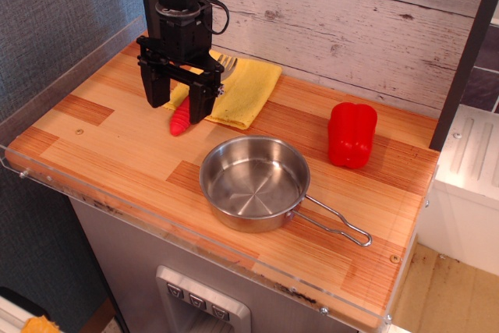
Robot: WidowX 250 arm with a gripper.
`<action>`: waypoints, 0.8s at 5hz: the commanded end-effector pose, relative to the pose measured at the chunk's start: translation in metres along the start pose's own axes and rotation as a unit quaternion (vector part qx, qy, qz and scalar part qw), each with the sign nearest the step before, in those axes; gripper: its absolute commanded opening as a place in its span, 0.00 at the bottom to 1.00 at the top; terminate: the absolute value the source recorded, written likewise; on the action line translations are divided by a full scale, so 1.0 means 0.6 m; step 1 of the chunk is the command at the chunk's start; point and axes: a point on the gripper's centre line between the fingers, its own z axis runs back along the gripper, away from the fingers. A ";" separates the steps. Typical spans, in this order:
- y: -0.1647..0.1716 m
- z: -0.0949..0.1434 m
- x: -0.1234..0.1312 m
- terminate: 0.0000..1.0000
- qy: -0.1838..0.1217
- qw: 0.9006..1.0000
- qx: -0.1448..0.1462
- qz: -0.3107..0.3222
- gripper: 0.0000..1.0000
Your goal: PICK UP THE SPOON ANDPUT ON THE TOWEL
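Note:
The fork lies at a slant, its silver tined head on the yellow towel and its red ribbed handle reaching over the towel's front left edge onto the wooden table. My gripper is open just above the handle, one finger on either side and neither gripping it. The gripper body hides the middle of the fork.
A steel pan sits at the front centre, its wire handle pointing right. A red bell pepper stands to the right. A clear plastic rim runs along the table's edges. A white plank wall stands behind.

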 end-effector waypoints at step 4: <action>0.000 0.111 -0.060 0.00 -0.084 0.996 0.004 -0.001 1.00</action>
